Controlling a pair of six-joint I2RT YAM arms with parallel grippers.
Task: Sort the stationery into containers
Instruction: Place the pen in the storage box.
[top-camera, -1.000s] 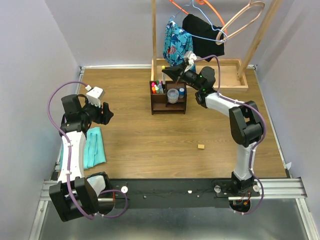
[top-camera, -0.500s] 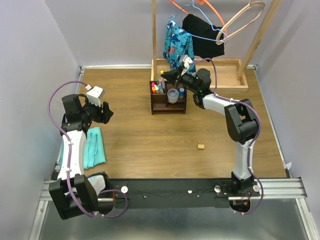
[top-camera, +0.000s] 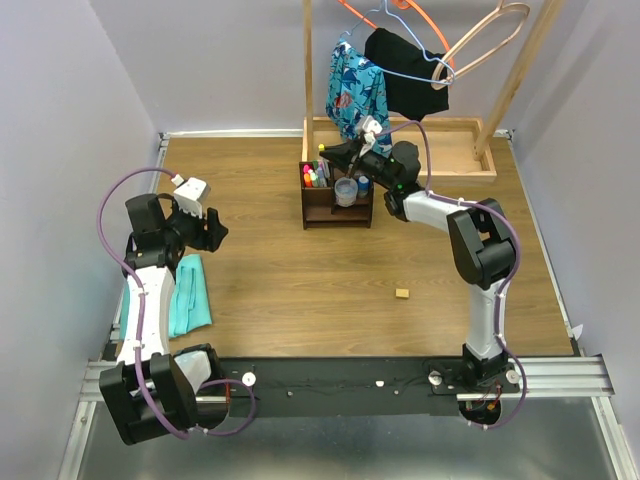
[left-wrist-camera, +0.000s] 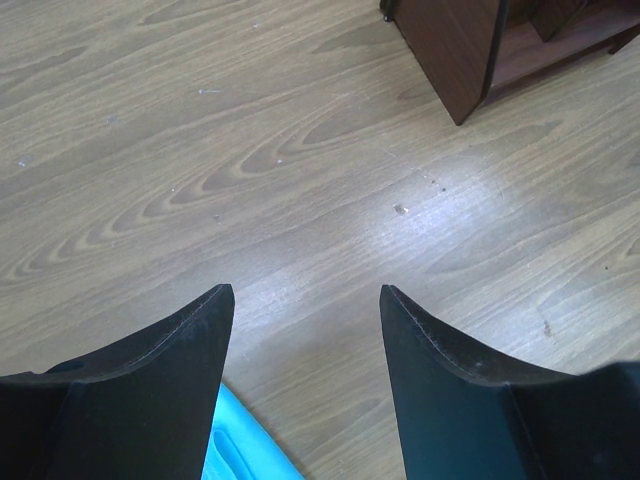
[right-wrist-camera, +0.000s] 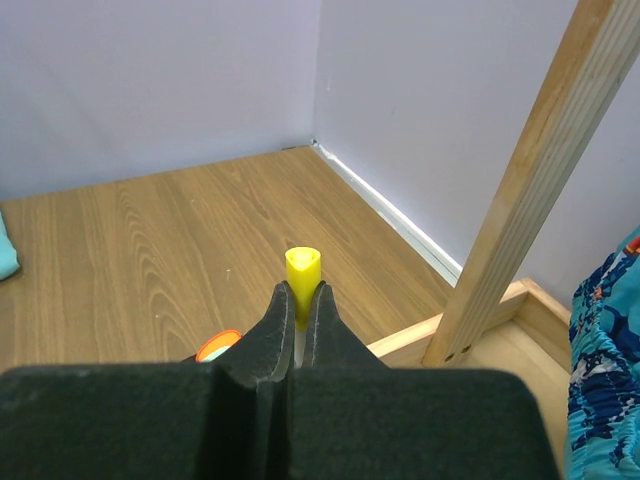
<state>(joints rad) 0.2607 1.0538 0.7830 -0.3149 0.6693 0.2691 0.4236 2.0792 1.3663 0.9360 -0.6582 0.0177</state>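
Wooden table (top-camera: 300, 290); right tool (right-wrist-camera: 298, 302) pinches yellow-capped marker (right-wrist-camera: 303, 266) above organizer (top-camera: 337, 196).

You'll find the dark brown wooden organizer (top-camera: 337, 205) standing upright on the tabletop (top-camera: 300, 290), just above the middle of the top view. Its left compartment holds a bunch of upright markers (top-camera: 314, 178) with pink, green and orange caps, and the clear round tub (top-camera: 346, 190) sits to their right. Above the organizer's upper left corner, a yellow-capped marker (right-wrist-camera: 303, 268) is clamped in the right pincer (right-wrist-camera: 301, 300), cap sticking out past the tips. The tiny tan eraser (top-camera: 402, 293) lies alone, lower right of centre, well apart from the organizer.
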